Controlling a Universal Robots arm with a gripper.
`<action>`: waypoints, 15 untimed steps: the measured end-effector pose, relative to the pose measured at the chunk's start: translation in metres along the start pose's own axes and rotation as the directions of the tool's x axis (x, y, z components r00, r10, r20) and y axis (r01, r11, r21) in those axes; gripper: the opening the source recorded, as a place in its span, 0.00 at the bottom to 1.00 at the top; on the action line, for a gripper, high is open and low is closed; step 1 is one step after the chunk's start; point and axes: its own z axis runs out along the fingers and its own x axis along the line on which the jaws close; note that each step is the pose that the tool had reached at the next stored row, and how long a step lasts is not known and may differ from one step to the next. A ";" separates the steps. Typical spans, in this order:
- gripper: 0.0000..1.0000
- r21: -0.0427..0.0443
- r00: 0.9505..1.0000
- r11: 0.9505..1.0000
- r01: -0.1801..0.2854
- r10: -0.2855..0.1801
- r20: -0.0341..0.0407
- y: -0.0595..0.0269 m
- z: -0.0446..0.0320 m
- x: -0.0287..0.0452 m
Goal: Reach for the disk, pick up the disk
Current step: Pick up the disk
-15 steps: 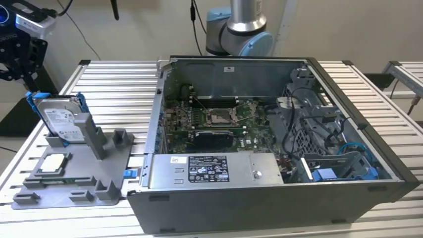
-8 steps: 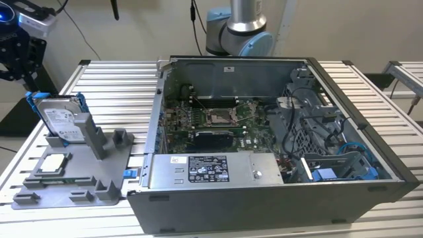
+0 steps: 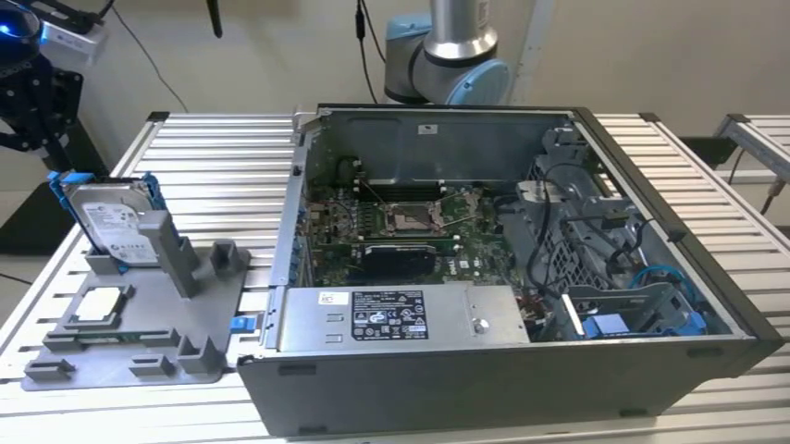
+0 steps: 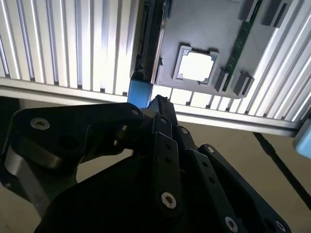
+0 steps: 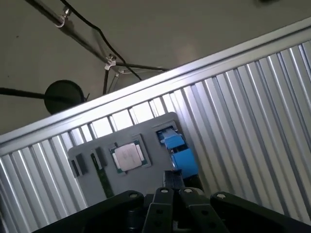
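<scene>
The disk (image 3: 109,222), silver with a white label and a bright blue bracket, stands upright in a slot of the grey holder (image 3: 210,305) at the exterior view's left. My black gripper (image 3: 28,129) hangs above and to the left of it, off the table's edge and apart from it. In both wrist views the disk's blue bracket (image 4: 139,94) (image 5: 180,153) lies just beyond my fingertips (image 4: 159,104) (image 5: 172,178). The fingers meet at a point with nothing between them.
A small square processor chip (image 3: 102,303) (image 4: 197,65) (image 5: 129,156) sits in the holder beside the disk. An open computer case (image 3: 494,277) fills the table's middle and right. The arm's base (image 3: 445,65) stands behind the case. The table has a ribbed metal top (image 3: 222,166).
</scene>
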 end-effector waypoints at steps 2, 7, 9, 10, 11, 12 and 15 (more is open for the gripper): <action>0.00 0.001 0.999 0.999 0.035 -0.035 -0.001 0.0000 0.0000 -0.0001; 0.00 0.001 0.993 0.993 0.121 -0.121 -0.004 0.0001 0.0003 -0.0002; 0.00 0.002 0.988 0.988 0.156 -0.156 -0.005 0.0000 0.0008 -0.0002; 0.00 0.002 0.985 0.985 0.172 -0.172 -0.005 0.0001 0.0010 -0.0003; 0.00 0.002 0.983 0.983 0.185 -0.185 -0.006 0.0001 0.0012 -0.0004; 0.00 0.002 0.981 0.981 0.195 -0.195 -0.006 0.0004 0.0014 -0.0008; 0.00 0.002 0.977 0.977 0.213 -0.213 -0.007 0.0015 0.0018 -0.0041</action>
